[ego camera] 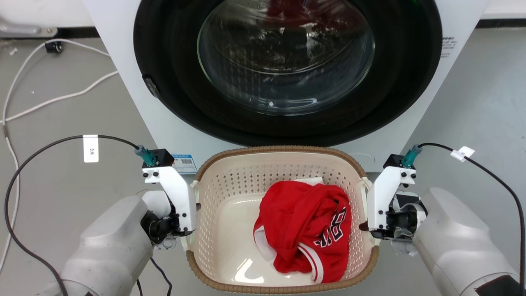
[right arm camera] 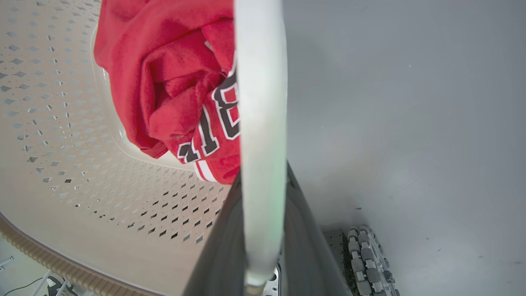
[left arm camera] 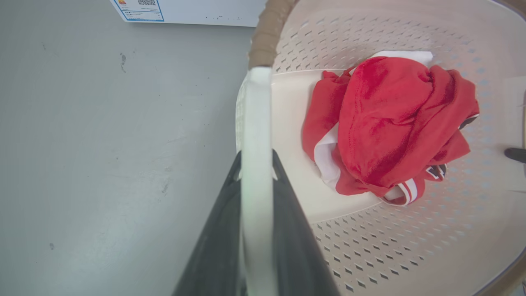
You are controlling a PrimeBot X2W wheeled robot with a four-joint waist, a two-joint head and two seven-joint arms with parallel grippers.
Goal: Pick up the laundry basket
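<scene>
Though white brackets (ego camera: 177, 193) hide both grips in the head view, the left gripper (left arm camera: 255, 160) pinches the left handle (left arm camera: 257, 115) of the laundry basket (ego camera: 279, 149) and the right gripper (right arm camera: 263, 174) its right handle (right arm camera: 261, 102); the basket stands just before the washer (ego camera: 123, 82), whose top is cropped.

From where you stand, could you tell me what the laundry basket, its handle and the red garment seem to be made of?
Laundry basket: moulded cream plastic, slightly glossy, judging by punched holes and the glare on its floor. Handle: smooth white plastic, apparently. Red garment: soft matte fabric, likely a sports jersey, given its folds and printed letters.
</scene>
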